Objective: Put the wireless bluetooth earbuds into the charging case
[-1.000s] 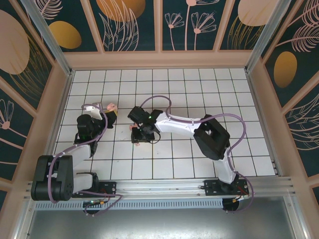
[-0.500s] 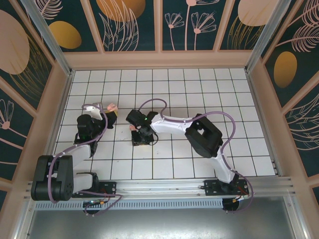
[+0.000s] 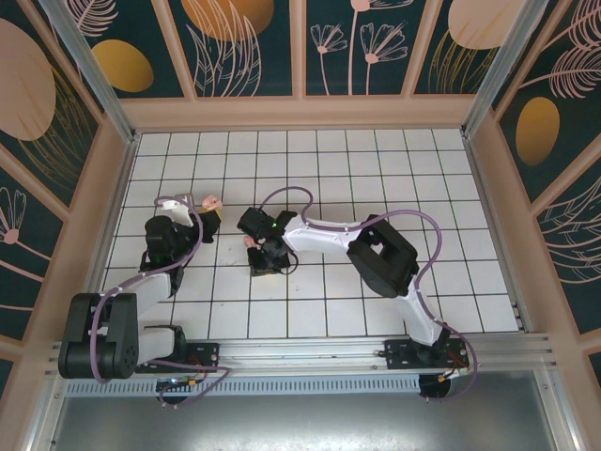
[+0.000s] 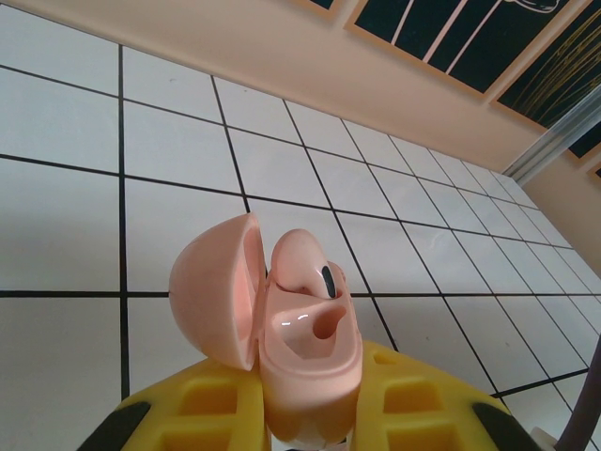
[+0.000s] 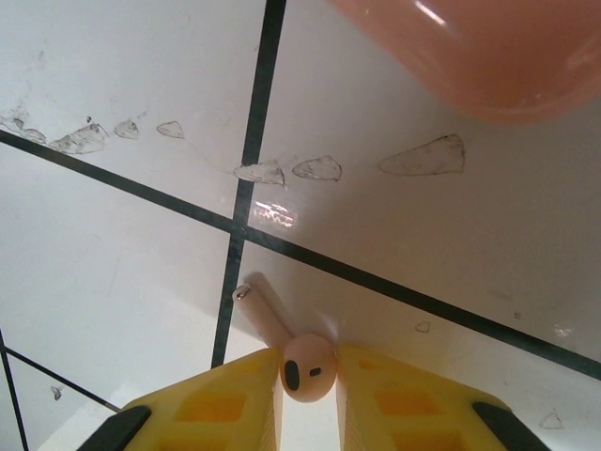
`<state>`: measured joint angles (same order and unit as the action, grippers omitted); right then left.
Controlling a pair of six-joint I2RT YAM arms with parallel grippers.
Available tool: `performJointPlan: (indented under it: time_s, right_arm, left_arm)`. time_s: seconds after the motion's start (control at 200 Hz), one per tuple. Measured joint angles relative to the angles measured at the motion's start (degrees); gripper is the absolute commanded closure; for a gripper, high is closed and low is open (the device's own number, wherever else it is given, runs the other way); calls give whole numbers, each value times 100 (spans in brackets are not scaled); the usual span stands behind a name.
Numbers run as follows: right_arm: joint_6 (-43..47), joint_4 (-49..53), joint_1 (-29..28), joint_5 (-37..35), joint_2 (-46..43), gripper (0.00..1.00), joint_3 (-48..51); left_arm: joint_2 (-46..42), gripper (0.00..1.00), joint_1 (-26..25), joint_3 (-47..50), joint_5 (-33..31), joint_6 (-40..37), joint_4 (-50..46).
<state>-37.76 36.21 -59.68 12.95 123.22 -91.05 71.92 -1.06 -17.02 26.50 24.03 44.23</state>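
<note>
Salmon-pink charging case [image 4: 306, 355], pale-pink earbud [image 5: 308, 368]

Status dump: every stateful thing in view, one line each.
charging case: lid open, one slot empty
seated earbud: in the case
loose earbud: out of case, on the tiles
left gripper: shut on charging case
right gripper: shut on loose earbud

The charging case [image 4: 305, 348] is smooth, glossy pink plastic; the earbud [image 5: 308, 368] has the same shiny finish. The right claw [image 5: 310, 395] has matt yellow plastic fingers [image 5: 216, 406], and the white desk [image 5: 122, 244] looks smooth, faintly glossy, with scuff marks.
</note>
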Motion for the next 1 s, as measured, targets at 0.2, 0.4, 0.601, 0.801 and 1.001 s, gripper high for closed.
performJointPlan:
  time_s: [0.2,0.4,0.601,0.801,1.001]
  right_arm:
    - [654,-4,13,2,-61,80,90]
    - [1637,337,96,-46,-632,80,767]
    - [2304,826,334,-155,-1344,80,1515]
    - [2780,1231,553,-282,-1510,79,1816]
    - [3053,1294,802,-350,-1510,75,1871]
  left_arm:
    - [-50,89,0,-35,46,-70,-173]
    - [-96,89,0,-72,122,-149,-251]
    - [-94,89,0,-76,197,-146,-251]
    - [-92,89,0,-76,221,-146,-251]
    - [-90,88,0,-76,264,-146,-251]
